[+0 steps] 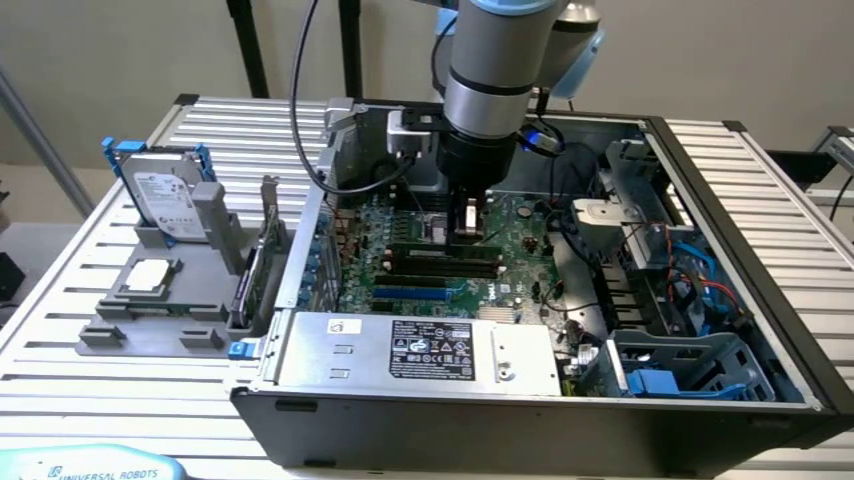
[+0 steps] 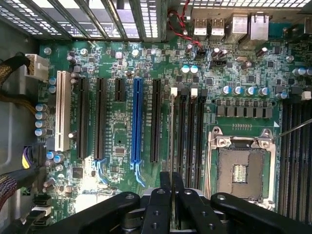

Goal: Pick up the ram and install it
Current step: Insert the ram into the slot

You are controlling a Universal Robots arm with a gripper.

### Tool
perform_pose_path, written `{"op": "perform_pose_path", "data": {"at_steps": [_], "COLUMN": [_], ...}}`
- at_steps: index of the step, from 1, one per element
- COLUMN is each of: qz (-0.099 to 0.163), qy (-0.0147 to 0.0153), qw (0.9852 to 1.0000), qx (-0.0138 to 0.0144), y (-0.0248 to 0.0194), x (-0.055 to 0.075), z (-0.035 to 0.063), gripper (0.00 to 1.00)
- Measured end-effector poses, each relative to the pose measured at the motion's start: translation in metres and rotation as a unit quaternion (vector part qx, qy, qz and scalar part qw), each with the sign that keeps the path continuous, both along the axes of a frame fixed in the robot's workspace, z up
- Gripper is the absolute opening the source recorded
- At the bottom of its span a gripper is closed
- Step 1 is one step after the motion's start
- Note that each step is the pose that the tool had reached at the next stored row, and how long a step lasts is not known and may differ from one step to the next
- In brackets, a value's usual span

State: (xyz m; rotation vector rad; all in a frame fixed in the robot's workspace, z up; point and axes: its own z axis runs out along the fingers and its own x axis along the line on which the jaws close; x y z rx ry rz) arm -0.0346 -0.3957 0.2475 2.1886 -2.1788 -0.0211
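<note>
Open computer case [image 1: 747, 250] with power supply [image 1: 427, 350] beside the motherboard [image 2: 117, 122]; gripper [image 2: 171, 187] clasped the ram [image 2: 171, 141] edge-on over the memory slots [image 2: 190, 131].

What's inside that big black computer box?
Inside the computer case lies a green motherboard with long slots and an empty processor socket. The claw hangs over it, gripping the ram edge-on. The arm hides part of the board behind it.
</note>
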Motion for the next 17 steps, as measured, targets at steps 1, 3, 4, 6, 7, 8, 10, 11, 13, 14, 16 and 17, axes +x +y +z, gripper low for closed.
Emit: {"op": "perform_pose_path", "data": {"at_steps": [1, 3, 4, 6, 7, 8, 10, 11, 13, 14, 16, 17], "qz": [0.000, 0.000, 0.000, 0.000, 0.000, 0.000, 0.000, 0.000, 0.000, 0.000, 0.000, 0.000], "qy": [0.0000, 0.0000, 0.0000, 0.0000, 0.0000, -0.0001, -0.0006, -0.0009, -0.0012, -0.0013, -0.0014, -0.0014], "qw": [1.0000, 1.0000, 1.0000, 1.0000, 1.0000, 1.0000, 1.0000, 1.0000, 1.0000, 1.0000, 1.0000, 1.0000], "qx": [-0.0013, -0.0027, -0.0027, -0.0027, -0.0026, -0.0025, -0.0027, -0.0029, -0.0033, -0.0036, -0.0051, -0.0062], "y": [0.0000, 0.0000, 0.0000, 0.0000, 0.0000, 0.0001, 0.0005, 0.0009, 0.0021, 0.0028, 0.0041, 0.0046], "x": [0.0000, 0.0000, 0.0000, 0.0000, 0.0000, 0.0000, -0.0001, -0.0002, -0.0002, -0.0002, -0.0003, -0.0003], "z": [-0.0007, -0.0010, -0.0010, -0.0011, -0.0014, -0.0017, -0.0025, -0.0031, -0.0044, -0.0051, -0.0069, -0.0077], "gripper": [0.13, 0.13, 0.13, 0.13, 0.13, 0.13, 0.13, 0.13, 0.13, 0.13, 0.13, 0.13]}}
